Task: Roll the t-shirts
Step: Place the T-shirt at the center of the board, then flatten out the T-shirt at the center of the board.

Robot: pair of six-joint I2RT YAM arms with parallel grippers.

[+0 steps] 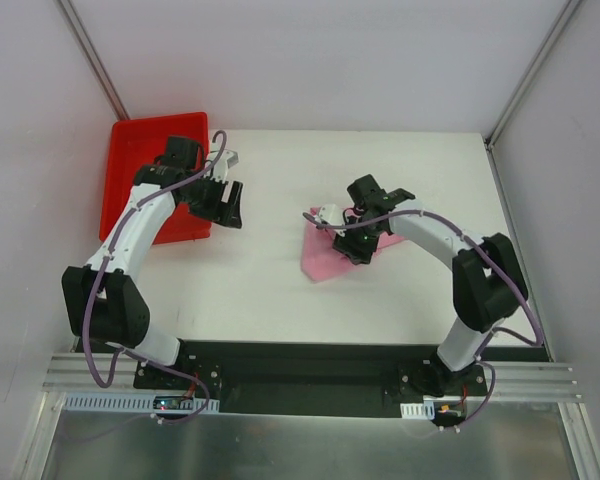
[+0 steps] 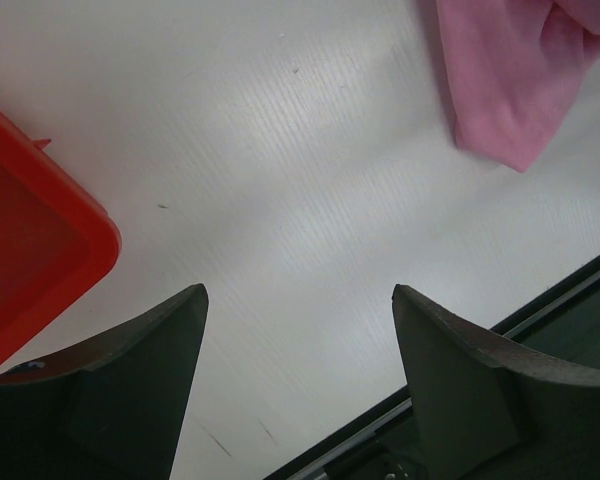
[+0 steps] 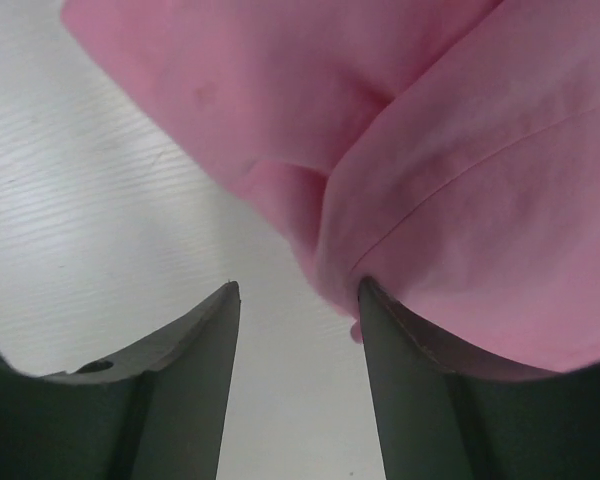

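The pink t-shirt (image 1: 323, 260) lies bundled and creased on the white table, right of centre. My right gripper (image 1: 352, 246) hovers low over its top and is partly open, closing. In the right wrist view, bare table shows between its jaws (image 3: 298, 285), and the t-shirt (image 3: 430, 150) bulges against the tip and outer side of the right finger (image 3: 400, 380). My left gripper (image 1: 230, 204) is open and holds nothing, beside the red tray's near corner. In the left wrist view, only table lies between its fingertips (image 2: 300, 290), and the t-shirt (image 2: 510, 80) sits at the upper right, well apart.
A red tray (image 1: 130, 190) sits at the back left of the table, its corner in the left wrist view (image 2: 40, 240). The black base strip (image 1: 300, 358) runs along the table's near edge. Grey walls enclose the table on three sides.
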